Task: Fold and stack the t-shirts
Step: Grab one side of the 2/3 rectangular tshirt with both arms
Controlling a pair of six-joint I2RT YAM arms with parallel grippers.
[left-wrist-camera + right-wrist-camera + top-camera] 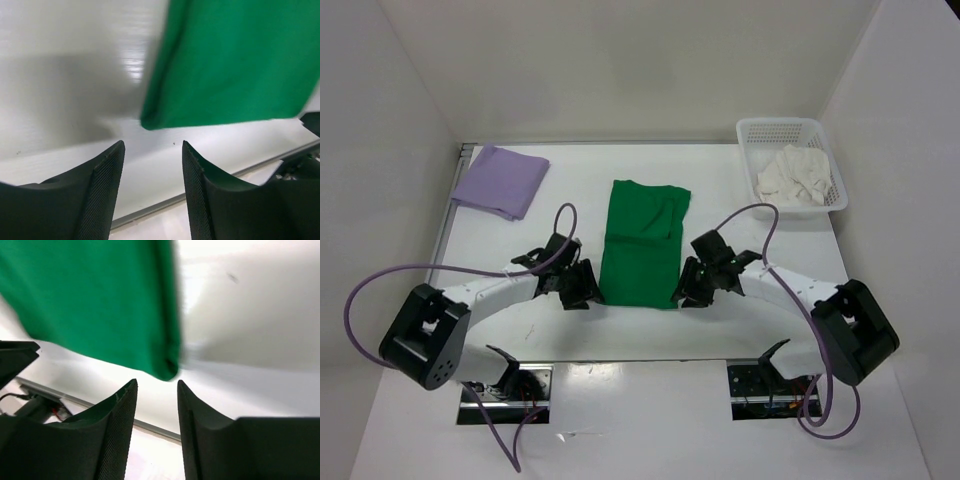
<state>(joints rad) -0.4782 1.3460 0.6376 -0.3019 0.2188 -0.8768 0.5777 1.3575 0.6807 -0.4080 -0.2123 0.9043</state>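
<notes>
A bright green t-shirt (642, 243) lies folded into a long strip in the middle of the table. My left gripper (588, 285) stands open just left of its near left corner (150, 121), with nothing between the fingers. At the near right corner (167, 370) my right gripper (686, 285) is open too, a little short of the cloth. The pale lavender t-shirt (502, 180) lies folded flat at the far left. A crumpled cream-white t-shirt (796, 176) sits in the basket.
A white plastic mesh basket (765, 131) stands at the far right corner of the table. White walls close in the table at the back and sides. A metal rail (215, 186) runs along the table's near edge.
</notes>
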